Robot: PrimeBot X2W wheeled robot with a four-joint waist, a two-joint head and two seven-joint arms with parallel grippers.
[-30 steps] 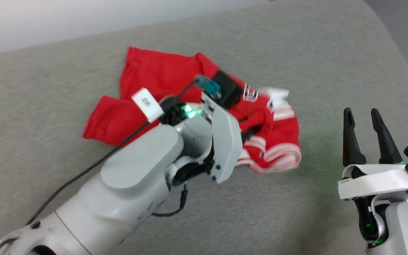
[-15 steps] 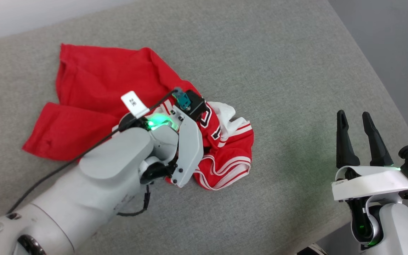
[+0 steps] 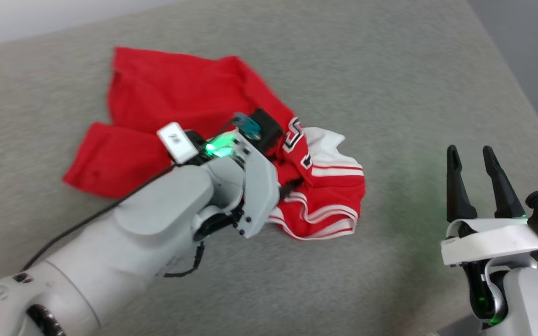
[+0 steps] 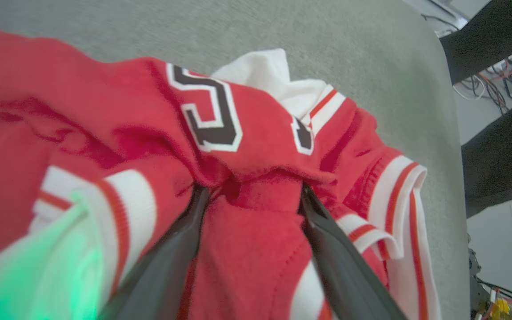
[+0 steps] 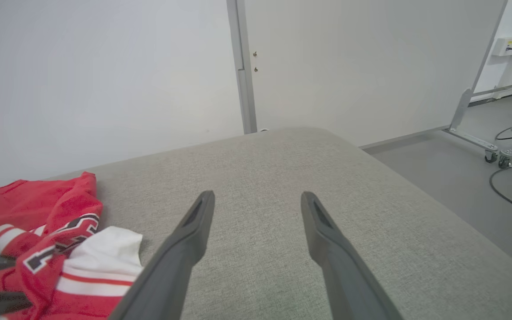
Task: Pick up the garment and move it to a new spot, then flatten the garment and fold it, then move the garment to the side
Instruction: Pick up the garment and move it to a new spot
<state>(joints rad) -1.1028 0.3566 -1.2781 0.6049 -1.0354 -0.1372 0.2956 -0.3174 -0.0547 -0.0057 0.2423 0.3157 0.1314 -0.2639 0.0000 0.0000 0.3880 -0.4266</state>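
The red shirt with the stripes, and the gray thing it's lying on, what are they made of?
The jersey looks like soft knit sports fabric, maybe polyester. It is matte, crumples into loose folds, and a stitched seam shows up close. The cushion looks like woven upholstery cloth. It has a fine, flecked gray weave and is dull, with no shine.

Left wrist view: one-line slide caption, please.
Left gripper open, fingertips tucked under a fold of the crumpled red garment lying on the grey cushion.
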